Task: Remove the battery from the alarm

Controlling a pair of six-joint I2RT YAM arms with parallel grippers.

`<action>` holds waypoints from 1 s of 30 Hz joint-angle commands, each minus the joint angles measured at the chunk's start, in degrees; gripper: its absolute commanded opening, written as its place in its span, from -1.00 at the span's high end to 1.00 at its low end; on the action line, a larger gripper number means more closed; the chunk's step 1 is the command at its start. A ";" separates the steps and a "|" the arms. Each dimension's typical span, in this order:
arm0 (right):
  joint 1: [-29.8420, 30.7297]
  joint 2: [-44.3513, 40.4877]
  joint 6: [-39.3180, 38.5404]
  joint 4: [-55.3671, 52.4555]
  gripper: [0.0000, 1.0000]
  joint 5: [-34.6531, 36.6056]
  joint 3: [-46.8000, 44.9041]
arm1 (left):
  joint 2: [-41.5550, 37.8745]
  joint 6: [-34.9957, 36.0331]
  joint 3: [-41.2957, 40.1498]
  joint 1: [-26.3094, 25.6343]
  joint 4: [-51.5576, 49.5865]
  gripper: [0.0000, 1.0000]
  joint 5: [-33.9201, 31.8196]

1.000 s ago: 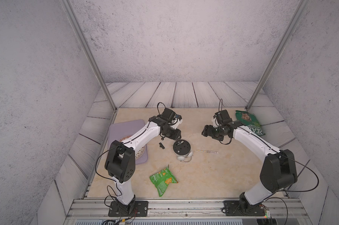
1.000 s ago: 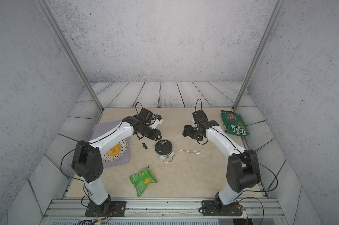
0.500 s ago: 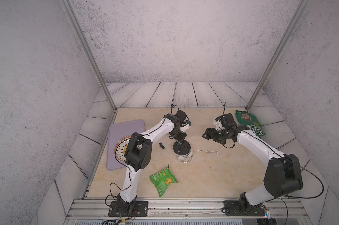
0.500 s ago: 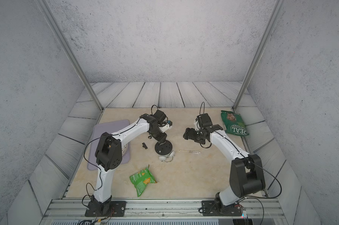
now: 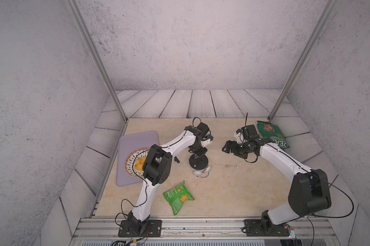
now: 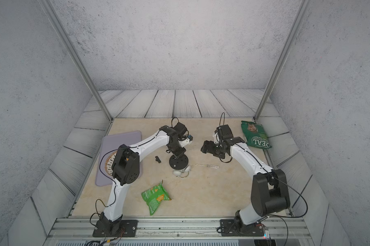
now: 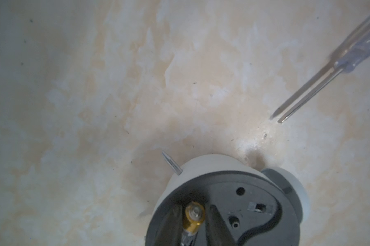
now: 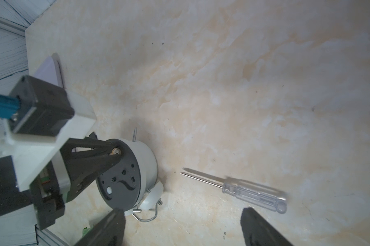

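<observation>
Grey textured walls enclose a beige marbled surface. The alarm lies mid-surface, black back up. Since 1 second ago the left fingers have swung onto that back, grasping the battery there. The right fingers hang released.

The tabletop bears the alarm, a screwdriver, a snack bag, a pouch and a tray.

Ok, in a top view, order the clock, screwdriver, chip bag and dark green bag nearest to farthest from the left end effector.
1. Clock, under the left end effector.
2. Screwdriver, beside clock.
3. Chip bag, front.
4. Dark green bag, back right corner.
</observation>
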 commanded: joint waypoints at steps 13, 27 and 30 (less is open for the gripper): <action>-0.59 -2.92 -2.18 -0.83 -0.82 -1.20 0.25 | -14.32 -9.95 -0.36 -0.20 -8.59 0.91 -16.22; 1.98 3.41 -6.10 -2.29 -0.67 -6.27 2.51 | -23.13 -33.14 -34.91 10.17 2.39 0.90 -5.23; 3.25 4.65 -7.12 -3.19 -0.66 -5.92 3.33 | -20.82 -34.24 -35.62 12.06 4.23 0.78 -4.47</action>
